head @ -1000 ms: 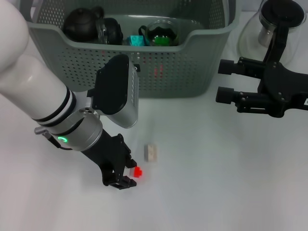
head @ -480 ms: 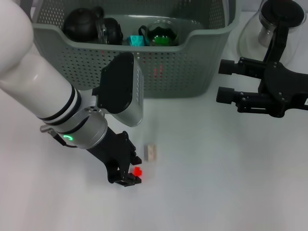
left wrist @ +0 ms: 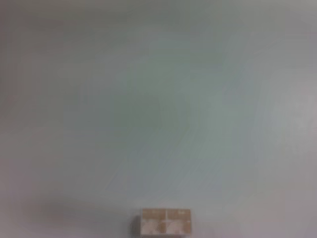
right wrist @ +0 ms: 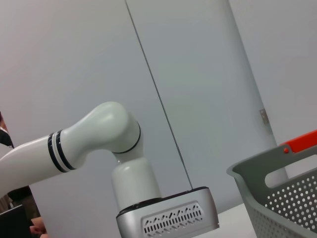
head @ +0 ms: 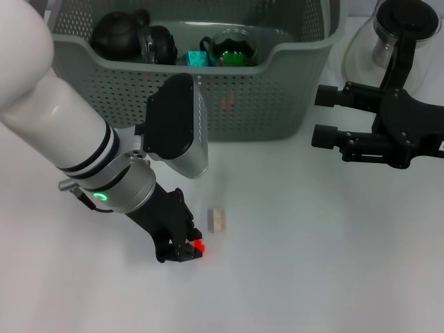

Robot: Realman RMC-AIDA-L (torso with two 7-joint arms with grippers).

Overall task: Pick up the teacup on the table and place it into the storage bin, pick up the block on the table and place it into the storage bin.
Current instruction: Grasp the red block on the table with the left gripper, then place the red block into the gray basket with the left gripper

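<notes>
The left gripper [head: 186, 251] has slid slightly toward the block, staying low, over the last second until its black fingertips sit on either side of the small red block [head: 199, 247], low against the white table [head: 312, 263]; a second ago the block lay just clear of the tips on the side away from the arm, half a second ago it was touching them, and now only a sliver of red shows past the jaws, which have narrowed around it; whether they already press on it I cannot tell, but they look close to shut on the block and the block still rests on the table; I judge the grasp is about to be made, with lifting the next move; a pale wooden block [head: 218, 219] lies just beyond the jaws, toward the storage bin [head: 229, 90], apart from the fingers and unmoved throughout, and it shows at the edge of the left wrist view [left wrist: 165, 221]; the bin stands well beyond the jaws, and it already holds a dark teapot [head: 118, 35], a glass cup with green contents [head: 232, 47] and a teal piece [head: 198, 59], so the teacup half looks done; the right gripper [head: 326, 114] hangs parked beside the bin's corner, jaws spread wide and empty, unchanged across the second.
</notes>
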